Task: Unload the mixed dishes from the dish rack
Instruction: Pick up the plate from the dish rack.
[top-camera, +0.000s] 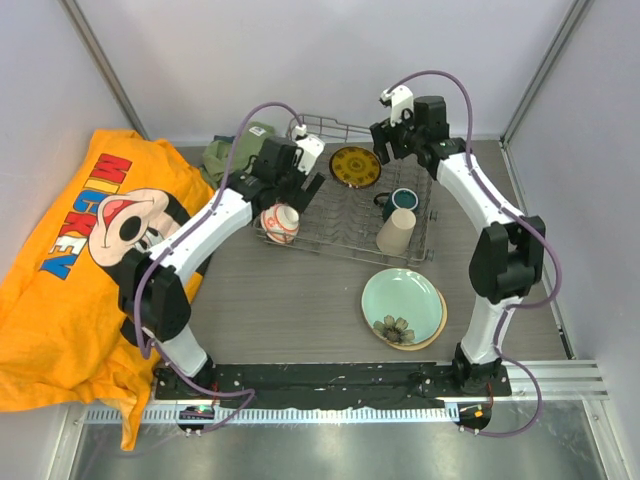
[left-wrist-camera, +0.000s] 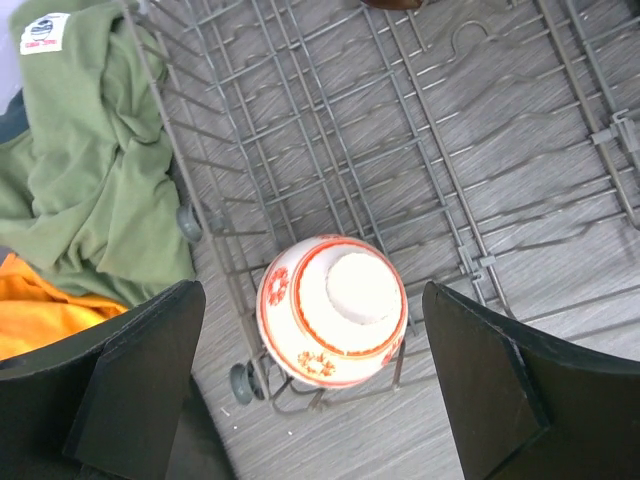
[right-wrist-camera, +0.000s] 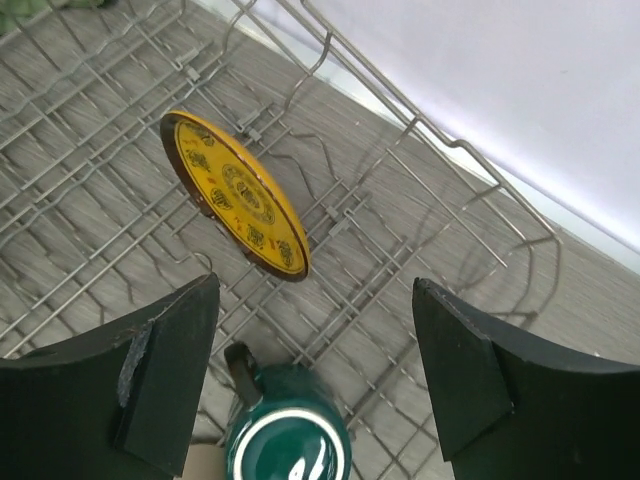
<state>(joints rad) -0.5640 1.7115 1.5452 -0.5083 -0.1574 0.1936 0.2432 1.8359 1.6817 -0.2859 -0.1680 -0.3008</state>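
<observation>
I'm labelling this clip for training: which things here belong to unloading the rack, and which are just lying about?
Job: dish rack, yellow plate, teal mug, beige cup, red-orange bowl, pale green plate, cream plate beneath it.
Lying about: orange Mickey shirt, green cloth.

A: How is the light in the overhead view?

B: Bright, even and white. Shadows on the grey worktop (top-camera: 300, 300) are soft and faint. The metal strip (top-camera: 330, 445) at the near edge has a dull sheen.

A: And the wrist views?

B: Sharp in the middle. The dish rack (right-wrist-camera: 430, 130) wires cast thin shadows. The dark teal mug (right-wrist-camera: 290, 440) carries a white streak of glare. The small red-orange bowl (left-wrist-camera: 332, 310) is crisp, while the dark tool fingers (left-wrist-camera: 140, 390) in the lower corners look slightly soft.
</observation>
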